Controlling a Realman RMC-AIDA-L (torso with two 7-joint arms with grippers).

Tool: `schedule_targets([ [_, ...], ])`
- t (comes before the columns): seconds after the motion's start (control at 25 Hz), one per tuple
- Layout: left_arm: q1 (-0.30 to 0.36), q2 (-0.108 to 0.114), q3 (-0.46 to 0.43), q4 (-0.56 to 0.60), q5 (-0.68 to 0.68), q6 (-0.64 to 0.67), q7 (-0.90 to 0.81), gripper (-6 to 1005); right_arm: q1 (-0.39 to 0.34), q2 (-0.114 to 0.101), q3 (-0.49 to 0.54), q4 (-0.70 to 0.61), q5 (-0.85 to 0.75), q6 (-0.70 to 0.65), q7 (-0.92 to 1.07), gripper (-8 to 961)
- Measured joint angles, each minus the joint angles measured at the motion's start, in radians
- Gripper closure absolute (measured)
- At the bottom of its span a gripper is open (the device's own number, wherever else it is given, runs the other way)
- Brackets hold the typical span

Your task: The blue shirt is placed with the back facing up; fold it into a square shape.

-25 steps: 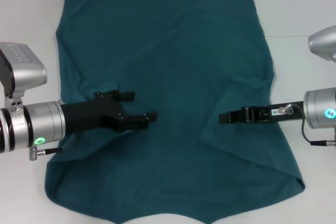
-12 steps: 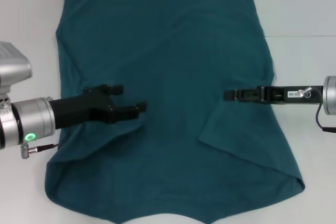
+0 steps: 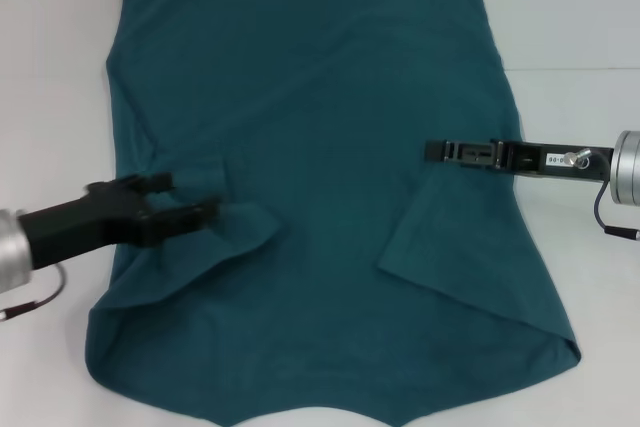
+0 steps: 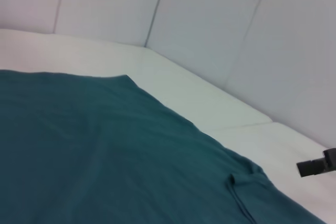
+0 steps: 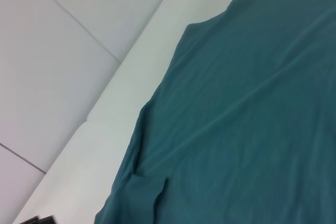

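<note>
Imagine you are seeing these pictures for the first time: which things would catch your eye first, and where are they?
The blue shirt dominates, spread across the white table, both sleeves already folded inward onto its body. Two black grippers reach in from opposite sides: the left gripper is open over the folded left sleeve, and the right gripper is near the right sleeve fold.

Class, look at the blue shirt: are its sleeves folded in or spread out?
Folded in: on the blue shirt both sleeves lie as flaps over the body, and neither sticks out.

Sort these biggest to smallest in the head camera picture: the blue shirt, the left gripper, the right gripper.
1. blue shirt, by far.
2. and 3. left gripper and right gripper look alike; I won't rank them.
</note>
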Motion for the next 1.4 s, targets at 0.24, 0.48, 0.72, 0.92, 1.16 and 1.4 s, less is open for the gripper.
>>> schedule_targets([
  [0.24,0.063,0.002,-0.081,0.061,0.017,0.087,0.014,91,0.000,0.000,0.001,-0.001,0.001,0.015,0.000,20],
  [0.48,0.120,-0.001,-0.098,0.102,0.065,0.123,0.094,91,0.001,0.000,0.008,0.000,0.002,0.033,0.000,22],
  [0.72,0.135,-0.002,-0.152,0.109,0.136,0.128,0.158,98,0.000,0.001,0.014,0.001,0.002,0.038,0.002,23],
  [0.92,0.146,-0.002,-0.172,0.115,0.184,0.125,0.172,114,0.000,0.006,0.015,0.002,0.002,0.042,0.001,24],
  [1.16,0.149,-0.003,-0.170,0.108,0.205,0.128,0.174,133,-0.001,0.010,0.015,0.002,0.002,0.042,0.000,24],
  [1.4,0.146,-0.003,-0.170,0.098,0.244,0.126,0.161,152,-0.001,0.012,0.017,0.002,0.002,0.042,0.000,25],
])
